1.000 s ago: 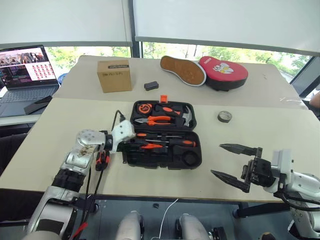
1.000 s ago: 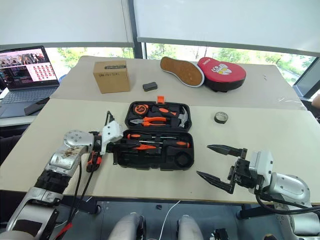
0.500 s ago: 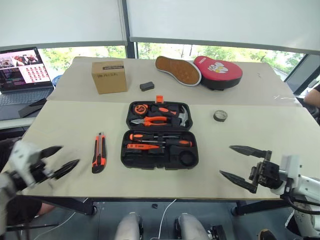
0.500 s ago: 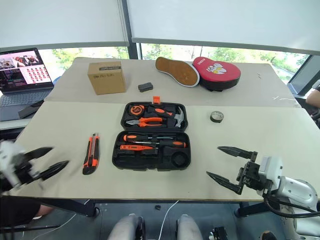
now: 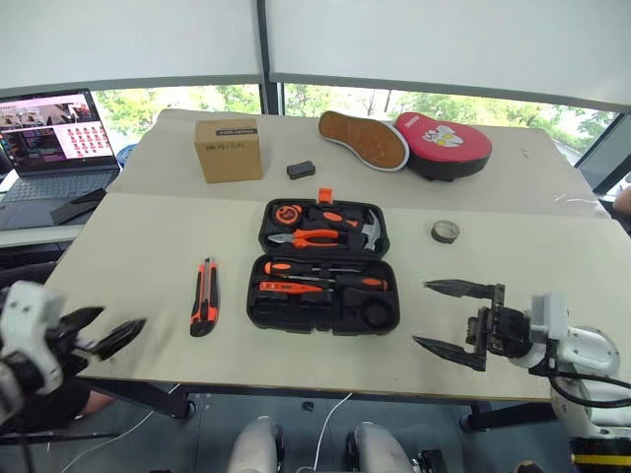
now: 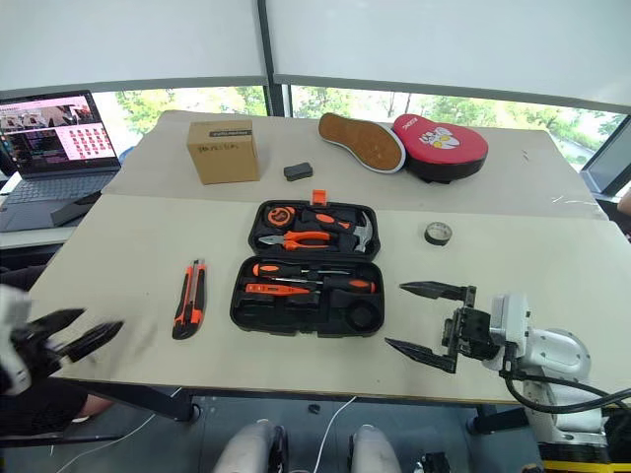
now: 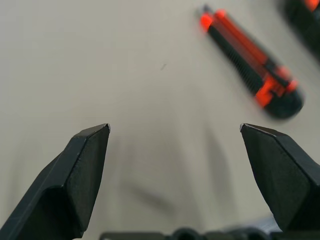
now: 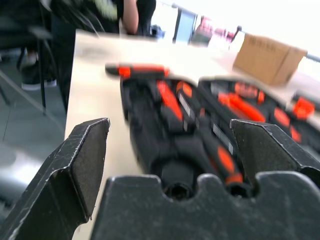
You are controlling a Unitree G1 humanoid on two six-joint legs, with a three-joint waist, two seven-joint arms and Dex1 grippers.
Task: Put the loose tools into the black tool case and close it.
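Note:
The black tool case (image 5: 271, 310) lies open in the middle of the table. Two orange-and-black screwdrivers (image 5: 325, 268) and a slim orange tester (image 5: 288, 287) rest in its near half. The orange-black utility knife (image 5: 204, 297) lies loose on the table left of the case, and the left wrist view shows it as well (image 7: 250, 60). A small dark tape roll (image 5: 445, 232) sits to the right of the case. My left gripper (image 5: 120, 317) is open and empty at the table's front left edge. My right gripper (image 5: 421, 313) is open and empty just right of the case, pointing at it (image 8: 190, 130).
Pliers (image 5: 314, 237), a hammer and a tape measure sit in the case's far half. A cardboard box (image 5: 228, 148), a small black block (image 5: 301, 168), a shoe (image 5: 361, 138) and a red pad (image 5: 444, 145) stand at the back. A laptop (image 5: 54, 138) is at far left.
My left gripper has pulled back from the case's left side to the front left edge and opened, uncovering the utility knife. The right gripper has barely moved.

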